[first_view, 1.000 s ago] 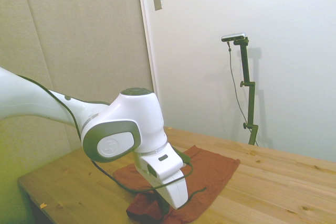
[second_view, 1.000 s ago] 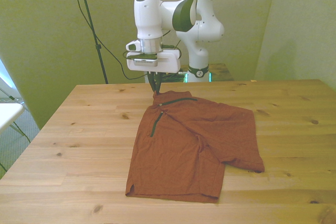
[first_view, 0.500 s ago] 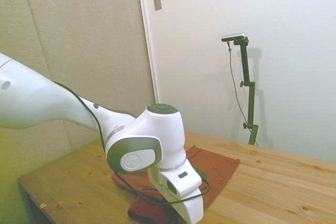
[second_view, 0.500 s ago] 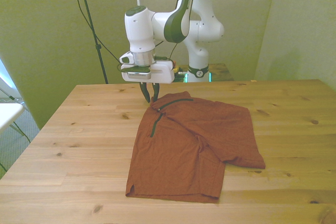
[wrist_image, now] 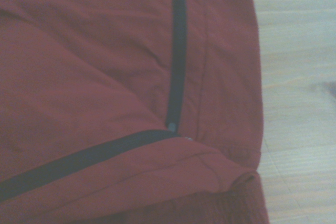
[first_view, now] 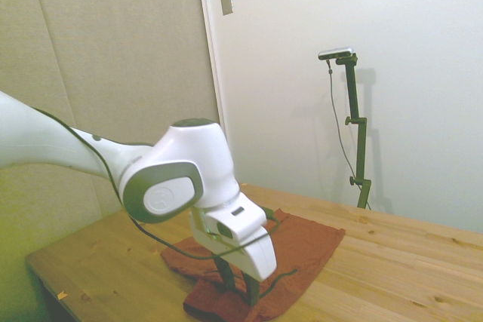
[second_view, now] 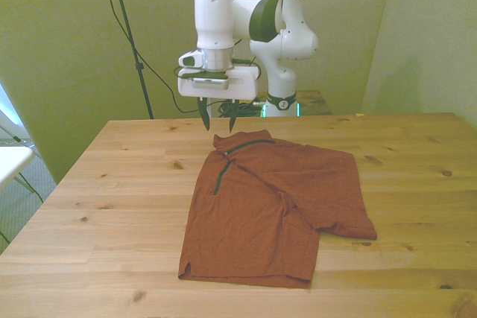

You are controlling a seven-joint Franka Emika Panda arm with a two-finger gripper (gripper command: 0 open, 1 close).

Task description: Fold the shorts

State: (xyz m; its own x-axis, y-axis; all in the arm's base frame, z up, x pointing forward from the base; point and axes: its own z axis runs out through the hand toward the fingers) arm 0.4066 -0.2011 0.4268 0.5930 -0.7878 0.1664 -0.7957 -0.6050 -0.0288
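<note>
We've got the soft rust-red cloth shorts (second_view: 279, 202) lying on the pale wooden table (second_view: 112, 184), already doubled over once, one side laid across the other, with the dark trim lines showing near the waistband corner (second_view: 222, 139) at the far end. The white arm's two-finger gripper (second_view: 217, 122) hangs just above and behind that corner, dark fingers (second_view: 204, 119) spread and pointing down, holding nothing. From the side we see the same thing: fingertips clear of the cloth, daylight under them.

Up close, the wrist camera gives us two dark trim stripes (wrist_image: 177, 51) meeting at a small junction, and the cloth's edge against bare wood.

What could go wrong from here? We'd say the big risk is a shallow pinch: the corner is stacked in several layers, and a grasp that catches only the top one would peel the fold apart rather than carry it. Come down behind the edge and the fingers close on wood. Drag too low on the next fold and the lower layers will bunch and slide along the smooth table.

Around the shorts, we see only bare boards, with a white object (second_view: 11, 160) off the front view's left edge, well apart. Nothing blocks the path over the cloth.
</note>
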